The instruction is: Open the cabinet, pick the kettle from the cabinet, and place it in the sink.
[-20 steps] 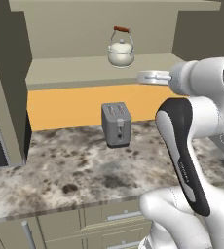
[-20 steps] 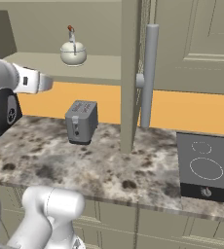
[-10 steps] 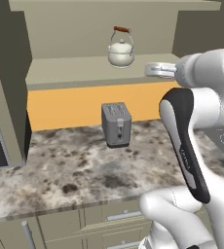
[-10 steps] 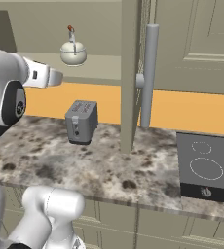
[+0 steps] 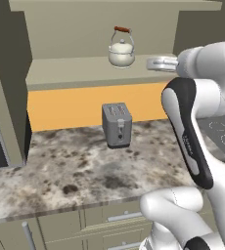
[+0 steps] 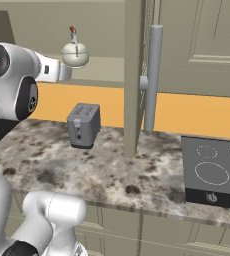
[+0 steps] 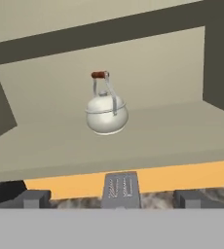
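The cabinet [image 6: 187, 50] is found opened, the kettle [image 5: 121, 52] is left upright on its shelf (untouched), and the gripper [image 7: 111, 197] is held wide, empty, short of it.

Cream kettle [image 6: 75, 54] upright on cabinet shelf [image 6: 104, 62], above grey toaster [image 6: 83, 124] on speckled worktop [image 6: 112, 170]. Cabinet door [image 6: 133, 75] swung open, edge-on, long grey handle [image 6: 152, 77] facing right. Black cooktop [image 6: 212, 172] at far right.
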You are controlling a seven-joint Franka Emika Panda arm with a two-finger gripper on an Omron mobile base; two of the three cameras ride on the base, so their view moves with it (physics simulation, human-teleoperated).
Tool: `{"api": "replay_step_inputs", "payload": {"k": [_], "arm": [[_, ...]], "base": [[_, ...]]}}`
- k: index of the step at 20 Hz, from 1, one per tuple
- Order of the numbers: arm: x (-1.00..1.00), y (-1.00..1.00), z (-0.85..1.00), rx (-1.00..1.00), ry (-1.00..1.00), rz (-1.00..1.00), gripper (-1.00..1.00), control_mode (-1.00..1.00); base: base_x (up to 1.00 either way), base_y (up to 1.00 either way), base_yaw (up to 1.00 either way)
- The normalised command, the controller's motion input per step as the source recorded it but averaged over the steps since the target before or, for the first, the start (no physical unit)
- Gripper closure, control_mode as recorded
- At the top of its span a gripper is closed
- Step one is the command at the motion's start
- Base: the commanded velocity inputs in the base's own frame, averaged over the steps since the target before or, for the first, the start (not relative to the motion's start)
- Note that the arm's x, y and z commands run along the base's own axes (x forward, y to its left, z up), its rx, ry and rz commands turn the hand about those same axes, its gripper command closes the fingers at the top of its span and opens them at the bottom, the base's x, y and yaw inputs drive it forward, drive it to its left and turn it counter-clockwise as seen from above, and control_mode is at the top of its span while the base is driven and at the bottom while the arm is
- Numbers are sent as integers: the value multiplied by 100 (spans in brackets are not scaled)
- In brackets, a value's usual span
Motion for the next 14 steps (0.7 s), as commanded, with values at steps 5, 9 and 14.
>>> {"api": "replay_step_inputs", "payload": {"k": [5, 9, 14], "arm": [[23, -1, 13, -1, -5, 3, -100, -100], [17, -3, 17, -9, -2, 0, -100, -100], [18, -4, 12, -11, 0, 0, -100, -100]], "base": [[0, 0, 0], [0, 0, 0], [0, 0, 0]]}}
